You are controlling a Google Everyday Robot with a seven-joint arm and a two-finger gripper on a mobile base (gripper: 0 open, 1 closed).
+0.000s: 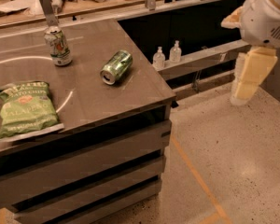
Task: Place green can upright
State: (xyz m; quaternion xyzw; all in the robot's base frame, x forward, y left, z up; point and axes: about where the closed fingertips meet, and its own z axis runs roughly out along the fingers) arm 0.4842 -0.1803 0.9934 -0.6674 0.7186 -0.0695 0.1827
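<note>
- Cream gripper (242, 90) hangs right of the grey worktop (130, 94); it is spread wide.
- Shiny green aluminium can (116, 67) lies sideways near the worktop edge; we think a nudge could roll it off.
- Whitish upright can (57, 45) behind: mix-up risk.

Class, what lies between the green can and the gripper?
In the camera view, two small bottles on a ledge lie between the green can and the gripper hanging at right.

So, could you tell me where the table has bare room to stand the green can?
Bare: between chip bag and green can, and the front right corner of the table. Busier left, by the whitish can. The hand hangs right of the table.
</note>
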